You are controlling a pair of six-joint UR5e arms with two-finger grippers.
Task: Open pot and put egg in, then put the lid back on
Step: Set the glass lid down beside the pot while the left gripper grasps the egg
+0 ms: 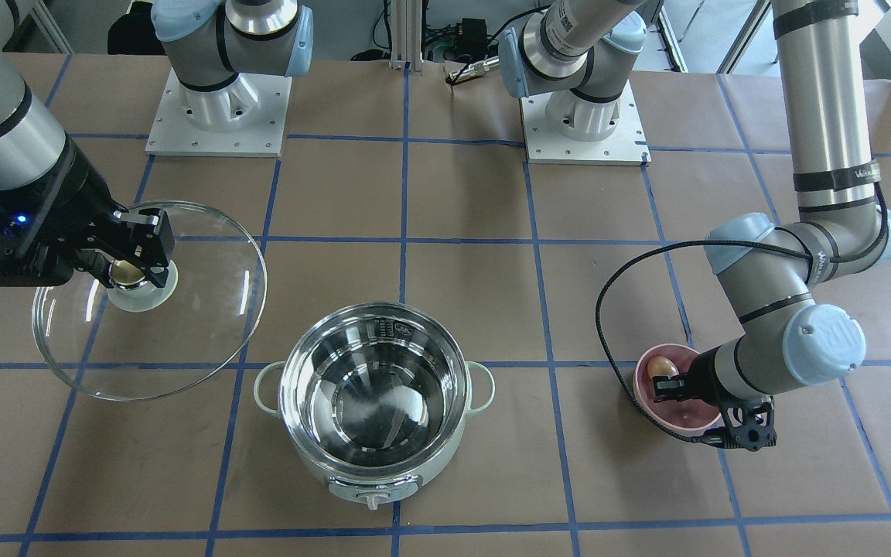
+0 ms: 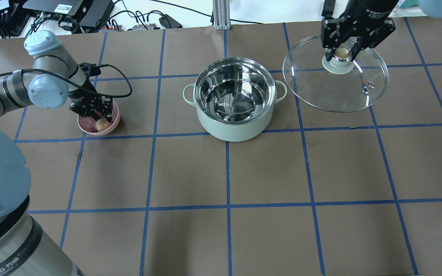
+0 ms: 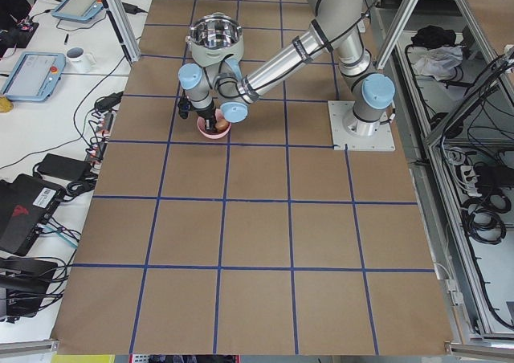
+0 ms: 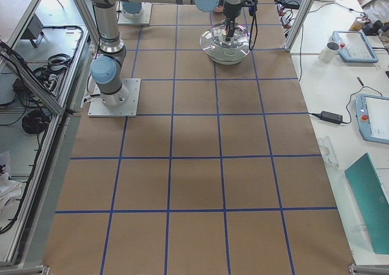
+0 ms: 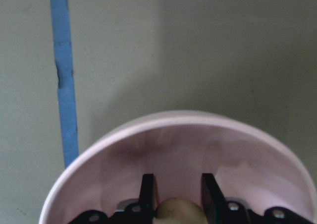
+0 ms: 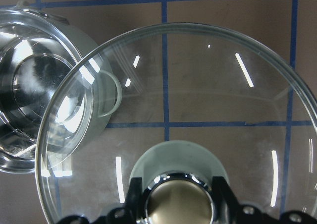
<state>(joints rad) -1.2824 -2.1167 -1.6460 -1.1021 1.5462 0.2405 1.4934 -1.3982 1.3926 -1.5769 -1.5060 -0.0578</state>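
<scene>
Left end effector (image 5: 176, 183) is closing around the tan egg (image 1: 662, 367); right end effector (image 2: 341, 53) clamps the gold knob (image 6: 178, 204) of the clear lid (image 2: 336, 90).

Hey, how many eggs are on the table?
1. The egg lies in the pink bowl, between the fingers of the left gripper; the pot holds none.

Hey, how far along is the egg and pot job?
Done: the pot is open, its lid held off to the side by the right gripper. In hand: the left gripper straddles the egg in the pink bowl; a firm grip isn't clear. Left: egg into the pot, lid back on.
</scene>
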